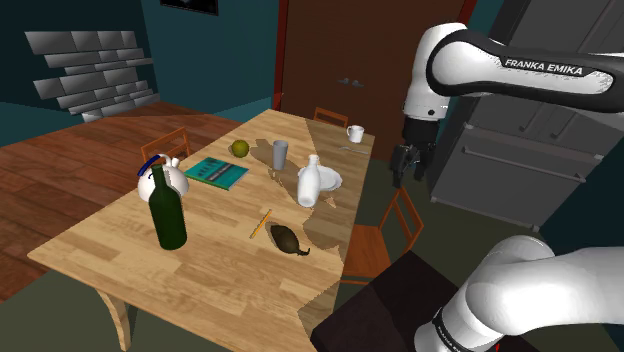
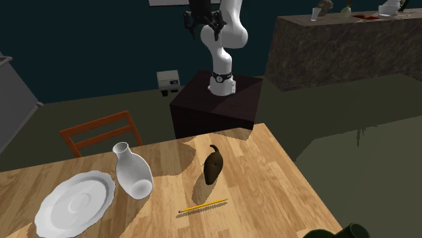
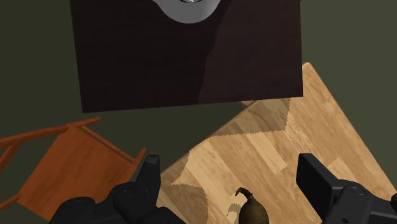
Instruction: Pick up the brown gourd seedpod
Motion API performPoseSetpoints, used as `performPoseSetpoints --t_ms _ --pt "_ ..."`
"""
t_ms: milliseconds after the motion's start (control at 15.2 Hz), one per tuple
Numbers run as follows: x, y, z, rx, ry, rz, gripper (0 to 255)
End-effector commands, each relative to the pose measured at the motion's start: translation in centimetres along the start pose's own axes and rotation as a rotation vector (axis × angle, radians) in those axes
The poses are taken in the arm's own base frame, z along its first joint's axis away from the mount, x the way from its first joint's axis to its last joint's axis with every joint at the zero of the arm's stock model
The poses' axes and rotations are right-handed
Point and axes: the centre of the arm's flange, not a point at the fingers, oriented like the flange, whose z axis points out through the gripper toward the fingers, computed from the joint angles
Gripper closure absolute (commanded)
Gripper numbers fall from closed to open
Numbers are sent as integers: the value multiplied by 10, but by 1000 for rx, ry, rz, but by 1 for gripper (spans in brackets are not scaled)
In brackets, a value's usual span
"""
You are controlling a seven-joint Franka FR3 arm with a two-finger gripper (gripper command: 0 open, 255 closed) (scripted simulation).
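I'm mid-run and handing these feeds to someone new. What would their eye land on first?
Probably the tall dark green glass bottle, standing near the front corner of the light wooden table in the shoulder view. Next, the all-black hand, open and raised high beyond the table's right edge in that view. Near that edge lies the brown gourd seedpod, beside a yellow pencil.
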Motion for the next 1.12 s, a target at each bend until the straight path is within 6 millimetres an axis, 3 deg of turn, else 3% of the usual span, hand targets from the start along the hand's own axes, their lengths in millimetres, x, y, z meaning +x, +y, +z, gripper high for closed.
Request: performPoseSetpoints --t_ms 0,1056 --pt "0 0 0 0 0 0 0" --pt "143 -80 142 -134 10 -71 0"
